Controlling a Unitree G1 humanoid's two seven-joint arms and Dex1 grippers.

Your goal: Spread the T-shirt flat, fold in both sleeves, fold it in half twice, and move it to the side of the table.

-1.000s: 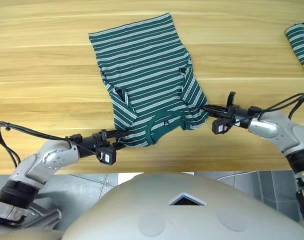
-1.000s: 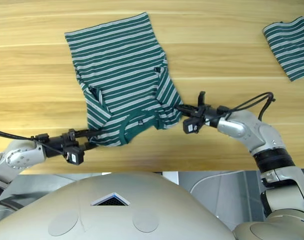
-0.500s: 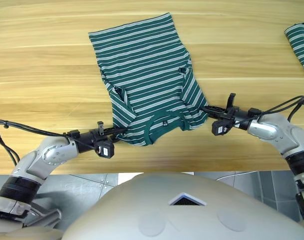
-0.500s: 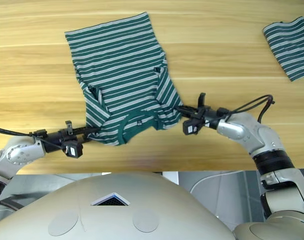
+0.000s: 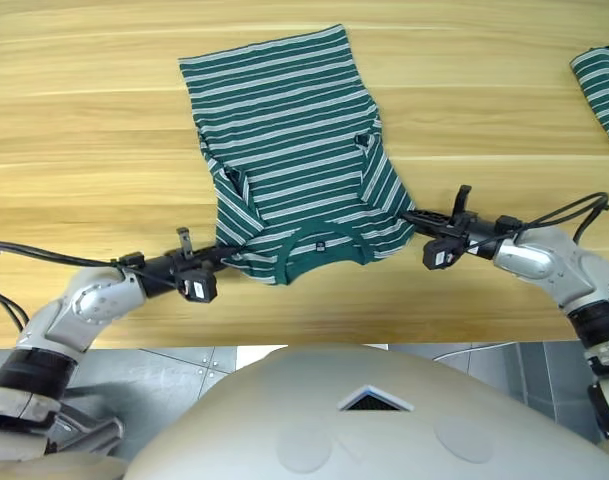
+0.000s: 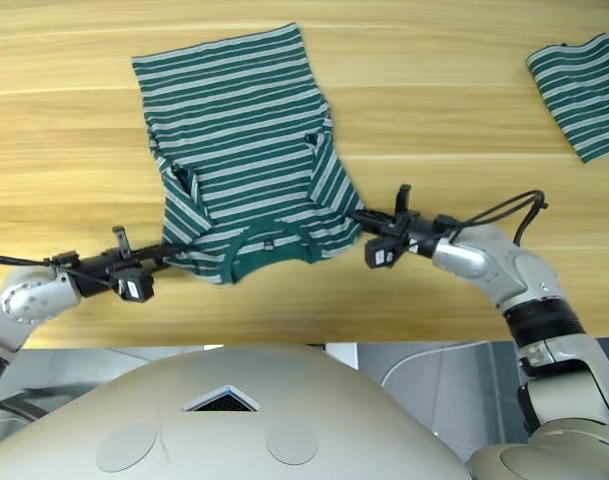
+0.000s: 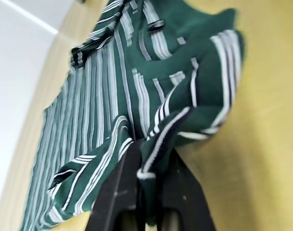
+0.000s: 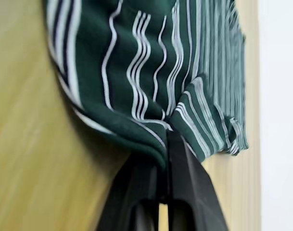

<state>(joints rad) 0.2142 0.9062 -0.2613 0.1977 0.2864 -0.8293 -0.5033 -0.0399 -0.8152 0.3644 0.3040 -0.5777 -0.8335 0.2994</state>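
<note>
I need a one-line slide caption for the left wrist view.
Striped T-shirt on the wooden table, its edge pinched in the shut left gripper.

The T-shirt [image 5: 284, 130] was seen to be of soft, matt knitted cloth, dark green with pale stripes, and it was creased where it was bunched. The table [image 5: 84, 120] was made of pale wood with visible grain, smooth and faintly satin. The left gripper [image 5: 227, 256] and the right gripper [image 5: 404, 213] were finished in a black, matt, plastic-looking material. At the far right, a folded cloth [image 6: 581, 90] of the same striped knit was noted.
</note>
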